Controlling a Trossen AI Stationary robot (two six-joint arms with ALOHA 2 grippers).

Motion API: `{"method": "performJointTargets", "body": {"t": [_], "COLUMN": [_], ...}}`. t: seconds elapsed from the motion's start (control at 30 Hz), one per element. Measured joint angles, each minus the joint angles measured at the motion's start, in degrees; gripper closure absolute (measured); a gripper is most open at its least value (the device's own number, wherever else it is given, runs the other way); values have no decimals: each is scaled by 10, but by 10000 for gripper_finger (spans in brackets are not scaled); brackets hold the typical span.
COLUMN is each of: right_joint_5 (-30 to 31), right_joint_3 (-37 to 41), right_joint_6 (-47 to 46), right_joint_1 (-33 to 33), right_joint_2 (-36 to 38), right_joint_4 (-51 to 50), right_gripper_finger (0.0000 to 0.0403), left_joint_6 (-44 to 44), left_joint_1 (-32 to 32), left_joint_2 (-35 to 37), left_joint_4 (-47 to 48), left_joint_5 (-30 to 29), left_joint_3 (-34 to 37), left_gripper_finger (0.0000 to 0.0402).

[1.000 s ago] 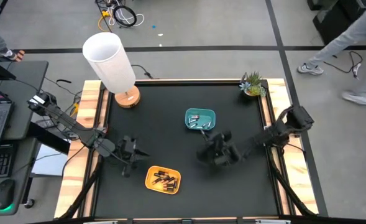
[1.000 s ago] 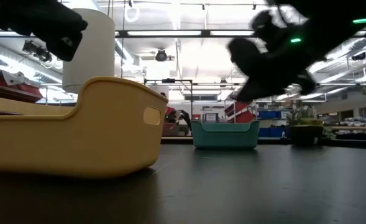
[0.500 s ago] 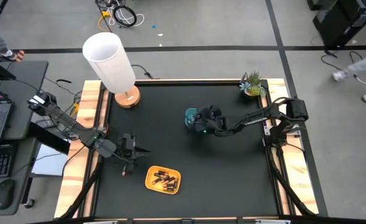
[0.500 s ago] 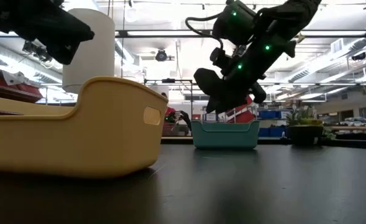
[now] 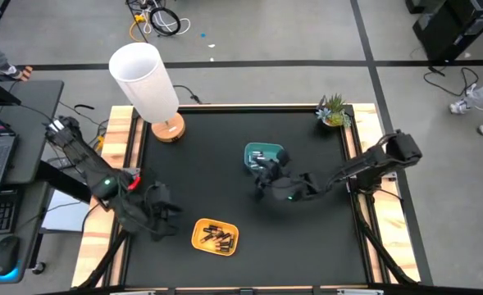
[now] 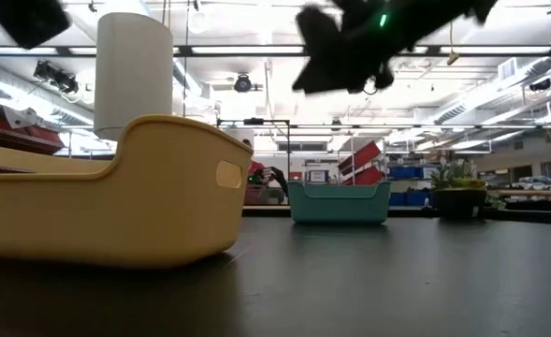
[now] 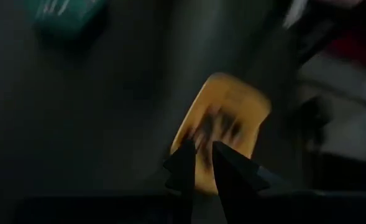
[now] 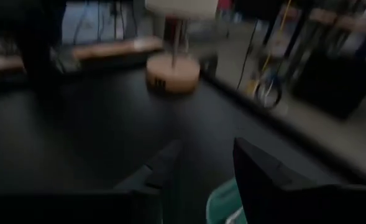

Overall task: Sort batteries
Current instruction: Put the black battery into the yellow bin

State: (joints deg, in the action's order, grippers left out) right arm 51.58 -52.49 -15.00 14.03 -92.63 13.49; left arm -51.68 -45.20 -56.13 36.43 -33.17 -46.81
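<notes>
Dark batteries with copper ends (image 5: 215,237) lie jumbled flat in the yellow tray (image 5: 198,230) near the counter's front edge. Silvery-white batteries (image 5: 262,161) lie in the teal tray (image 5: 267,149) mid-counter, partly hidden. The two groups are well apart.

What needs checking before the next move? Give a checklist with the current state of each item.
1. Right hand empty: ok. Its fingers are apart with nothing between them.
2. Right hand lifted off the table: ok. The low view shows it high up; the high view puts it at the teal tray's near edge.
3. Left hand holding a battery: not ok, the hand is empty.
4. Left hand over the yellow tray: not ok. The high view shows it beside the tray.
5. Batteries lying inside the yellow tray: ok.
</notes>
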Motion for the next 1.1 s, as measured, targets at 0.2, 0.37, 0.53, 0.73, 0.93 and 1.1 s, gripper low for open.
{"method": "performJointTargets", "body": {"t": [0.2,0.37,0.53,0.73,0.93,1.1], "right_joint_5": [28,24,28,28,18,17], "right_joint_3": [0,6,53,127,153,153], "right_joint_6": [123,149,121,169,209,219], "right_joint_1": [39,63,79,93,118,129], "right_joint_2": [20,19,18,23,24,23], "right_joint_4": [83,94,132,306,393,394], "right_gripper_finger": [275,276,276,276,276,276], "left_joint_6": [-232,-320,-402,-445,-466,-516], "left_joint_1": [-8,-17,-30,-37,-37,-37], "left_joint_2": [-55,-103,-149,-219,-259,-280], "left_joint_4": [191,184,163,195,175,182], "left_joint_5": [110,172,197,267,267,250], "left_joint_3": [-28,-28,-28,-28,-28,-28], "left_gripper_finger": [332,332,332,320,259,207]}}
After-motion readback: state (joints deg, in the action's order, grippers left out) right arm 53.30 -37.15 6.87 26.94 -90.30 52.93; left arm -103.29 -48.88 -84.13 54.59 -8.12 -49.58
